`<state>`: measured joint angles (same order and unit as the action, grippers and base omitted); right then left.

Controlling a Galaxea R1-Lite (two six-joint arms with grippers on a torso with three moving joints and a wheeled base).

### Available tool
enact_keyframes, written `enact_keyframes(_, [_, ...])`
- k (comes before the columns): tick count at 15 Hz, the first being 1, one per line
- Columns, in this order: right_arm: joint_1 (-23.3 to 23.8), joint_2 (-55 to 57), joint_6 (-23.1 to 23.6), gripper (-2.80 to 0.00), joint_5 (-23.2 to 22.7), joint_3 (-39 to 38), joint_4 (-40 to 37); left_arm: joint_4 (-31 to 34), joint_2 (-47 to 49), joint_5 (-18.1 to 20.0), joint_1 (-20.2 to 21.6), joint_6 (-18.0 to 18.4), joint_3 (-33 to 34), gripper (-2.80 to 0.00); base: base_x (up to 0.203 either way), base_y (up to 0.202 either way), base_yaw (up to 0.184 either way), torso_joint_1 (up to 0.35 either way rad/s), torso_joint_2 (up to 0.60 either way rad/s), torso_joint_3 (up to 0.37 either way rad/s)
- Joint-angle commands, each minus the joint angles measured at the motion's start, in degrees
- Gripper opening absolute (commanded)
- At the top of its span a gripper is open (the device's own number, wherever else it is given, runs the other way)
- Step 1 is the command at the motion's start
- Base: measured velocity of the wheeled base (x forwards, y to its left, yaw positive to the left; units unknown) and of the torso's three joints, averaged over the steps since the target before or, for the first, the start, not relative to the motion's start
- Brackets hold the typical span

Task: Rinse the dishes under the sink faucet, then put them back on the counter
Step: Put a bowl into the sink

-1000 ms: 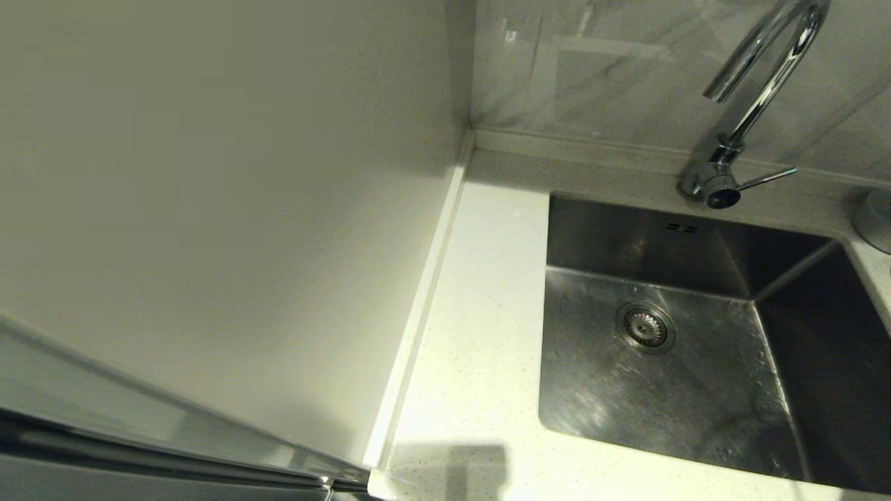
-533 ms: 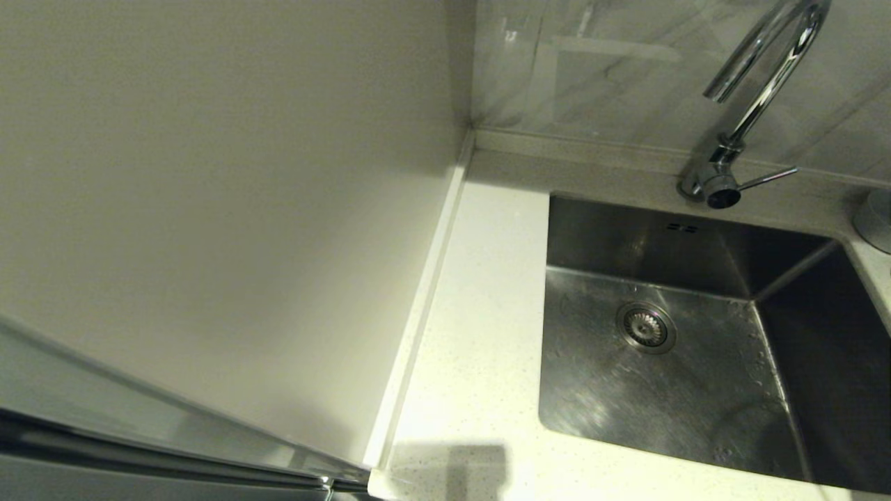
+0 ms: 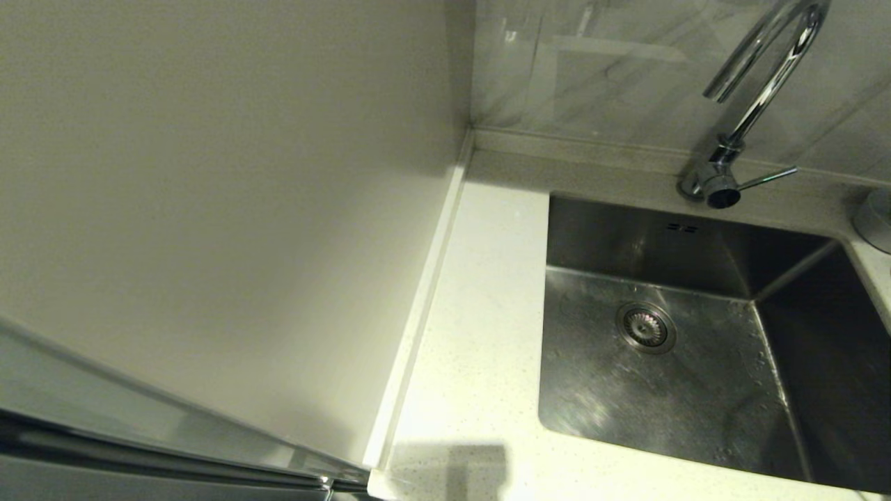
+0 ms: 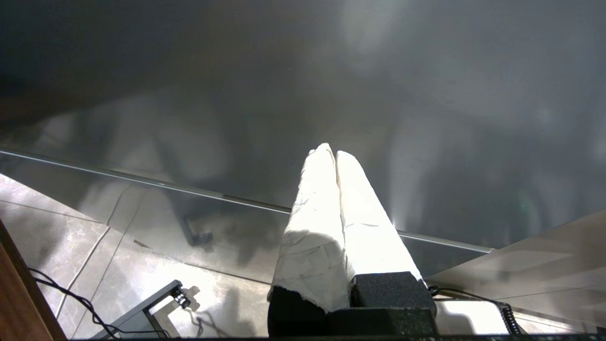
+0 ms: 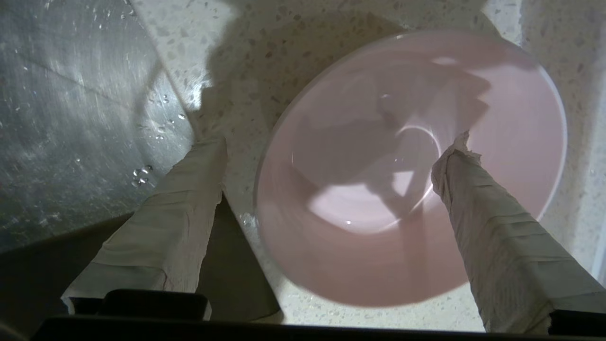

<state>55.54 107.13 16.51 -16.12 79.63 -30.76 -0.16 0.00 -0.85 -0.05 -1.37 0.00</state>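
Speckled counter [image 5: 331, 28], pink bowl [image 5: 511, 118] only in right wrist view, right tool [image 5: 331, 147] spread astride its rim.

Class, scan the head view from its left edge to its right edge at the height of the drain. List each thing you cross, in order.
Plain off-white panel → raised edge strip → speckled counter → sink floor → drain strainer → dark right sink wall.

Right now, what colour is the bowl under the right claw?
Pale pink bowl, sitting on the speckled counter; clearest in the right wrist view.
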Motion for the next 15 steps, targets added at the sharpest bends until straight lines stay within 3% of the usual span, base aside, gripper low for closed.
enact_keyframes(1, [0.0, 1.4, 0.2, 0.0, -0.1, 0.7, -0.2, 0.0, -0.2, 0.0, 0.0, 0.0, 0.0, -2.8, 0.0, 0.0, 0.0, 0.0, 0.0, 0.0])
enact_keyframes(2, [0.0, 1.8, 0.2, -2.8, -0.1, 0.9, -0.2, 0.0, -0.2, 0.0, 0.0, 0.0, 0.0, -2.8, 0.0, 0.0, 0.0, 0.0, 0.0, 0.0])
enact_keyframes(8, [0.0, 1.4, 3.3, -2.8, -0.1, -1.6, -0.3, 0.0, -0.2, 0.0, 0.0, 0.0, 0.0, -2.8, 0.0, 0.0, 0.0, 0.0, 0.0, 0.0])
enact_keyframes(15, [0.1, -9.4, 3.5, -2.8, -0.1, -9.3, -0.2, 0.0, -0.2, 0.0, 0.0, 0.0, 0.0, -2.8, 0.0, 0.0, 0.0, 0.0, 0.0, 0.0])
